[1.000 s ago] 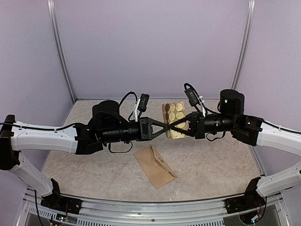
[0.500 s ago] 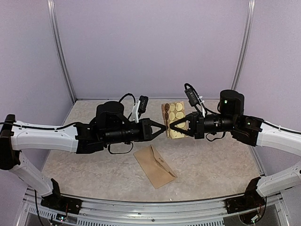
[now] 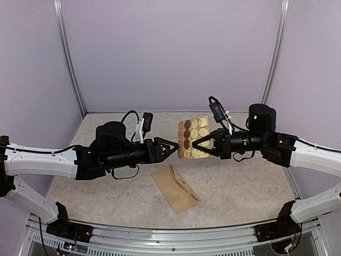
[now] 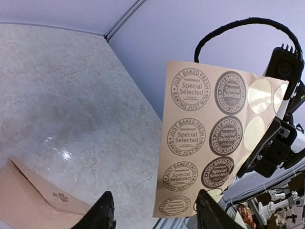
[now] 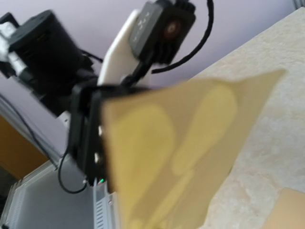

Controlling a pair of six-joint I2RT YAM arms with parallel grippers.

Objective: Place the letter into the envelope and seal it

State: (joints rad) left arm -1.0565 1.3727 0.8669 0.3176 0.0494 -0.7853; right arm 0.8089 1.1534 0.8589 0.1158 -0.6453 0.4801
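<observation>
A brown sheet of round stickers [image 3: 192, 137] hangs in the air above the table's middle, and my right gripper [image 3: 195, 145] is shut on its right edge. In the right wrist view the sticker sheet [image 5: 176, 152] fills the foreground and hides my own fingers. My left gripper [image 3: 173, 146] stands open just left of the sheet, apart from it. From the left wrist the sticker sheet [image 4: 205, 143] hangs beyond the spread left gripper [image 4: 155, 196], with nothing between the fingers. The brown envelope [image 3: 175, 188] lies flat on the table below, flap shut. The letter is out of view.
The envelope's corner [image 4: 33, 195] with a small leaf print shows at the lower left of the left wrist view. The marbled tabletop [image 3: 240, 186] is bounded by lilac walls and metal corner posts [image 3: 69, 58]. Both arms reach inward from the sides.
My left gripper has opened, let go of the sticker sheet and drawn back to the left. The sheet stays in the right gripper and has shifted slightly left, showing more stickers.
</observation>
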